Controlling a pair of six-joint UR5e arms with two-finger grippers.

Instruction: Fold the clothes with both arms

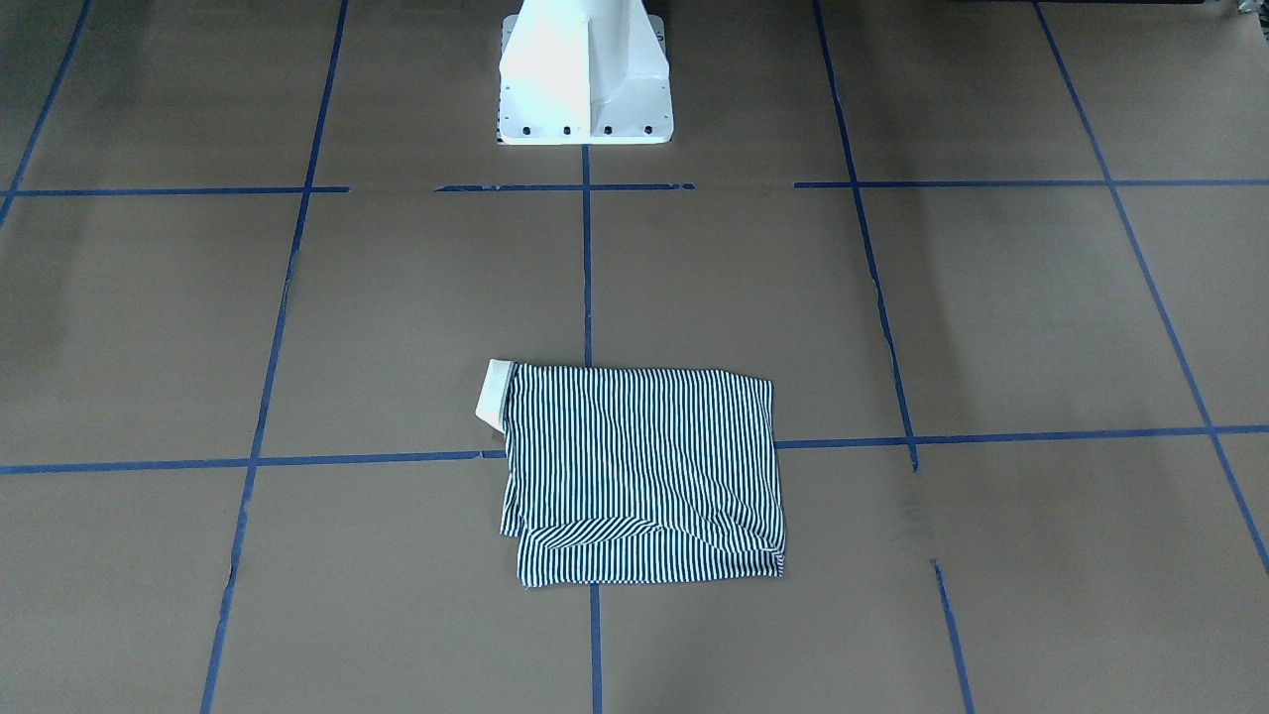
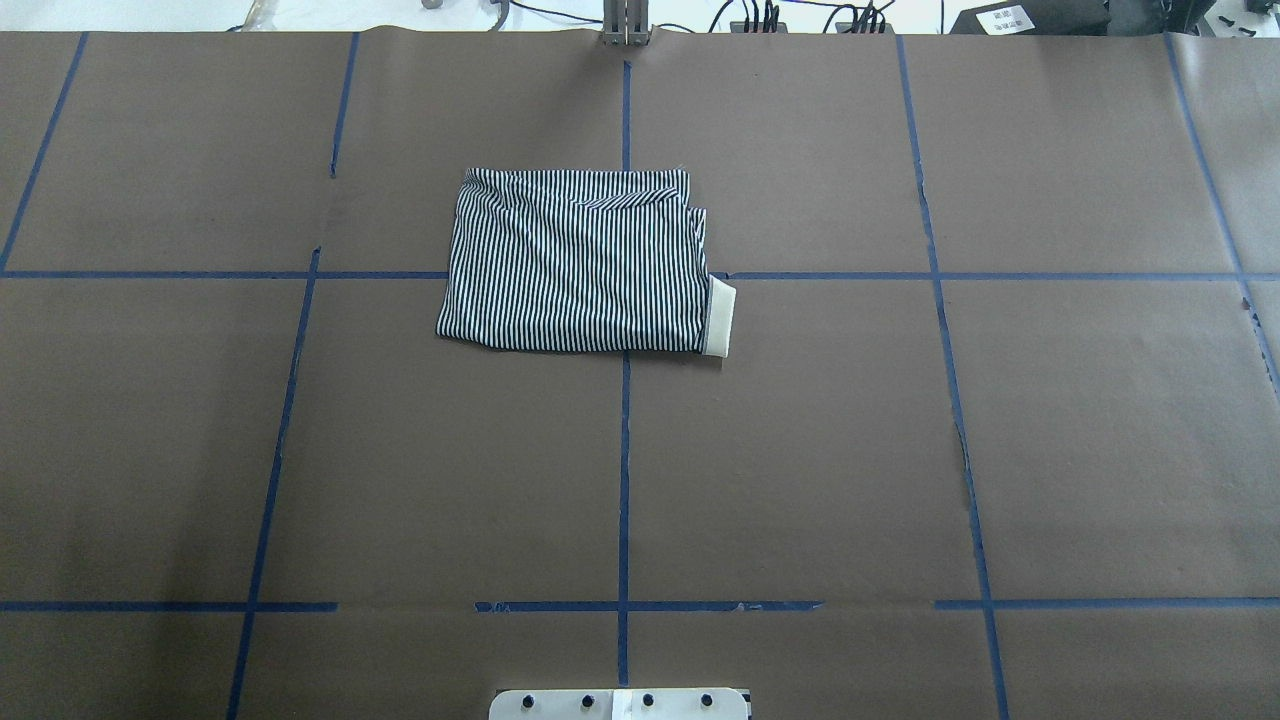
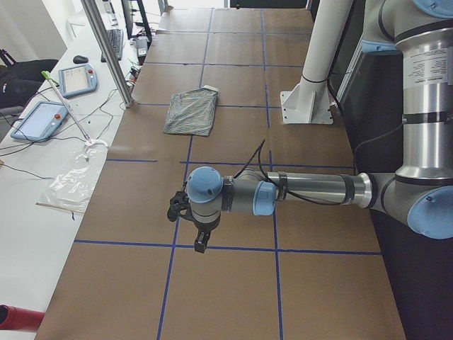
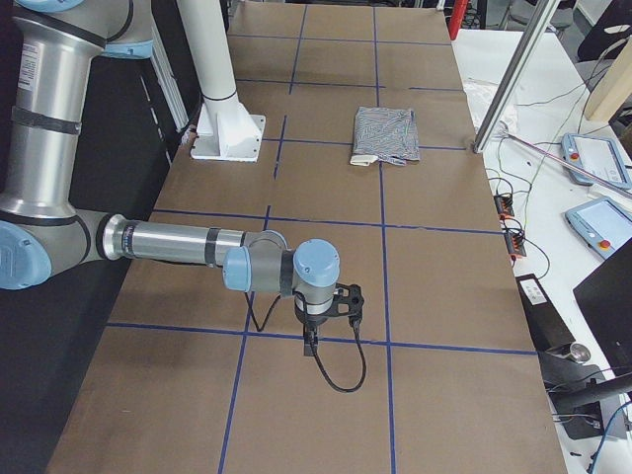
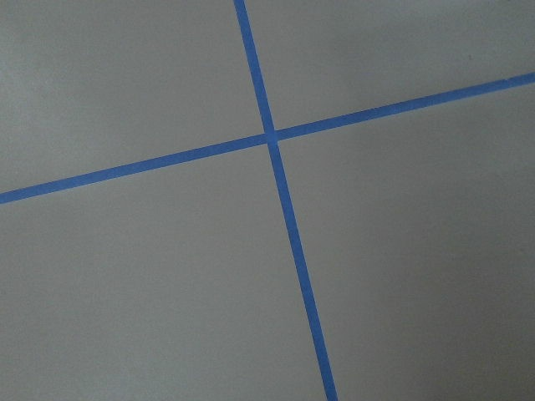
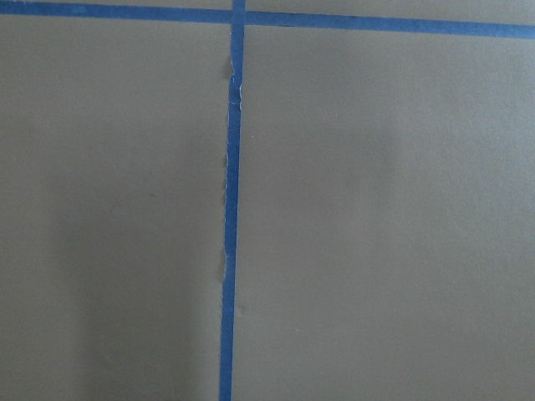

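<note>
One folded striped polo shirt [image 2: 575, 265], two tools well away, left tool [image 3: 201, 239], right tool [image 4: 312, 339], apart or together cannot tell

Folded striped polo shirt [image 2: 575, 265] lies on the brown table [image 2: 800, 450]

Shirt [image 1: 639, 466]: soft matt cloth, lightly creased. Collar [image 1: 493, 392]: plain cream fabric. Table [image 1: 991, 317]: smooth matt brown paper, small tears. Tape [image 1: 587, 268]: blue, slight sheen. Base [image 1: 585, 74]: glossy white painted metal. Left arm [image 3: 318, 188]: satin silver metal with smooth blue plastic caps [image 3: 205, 185].
</note>
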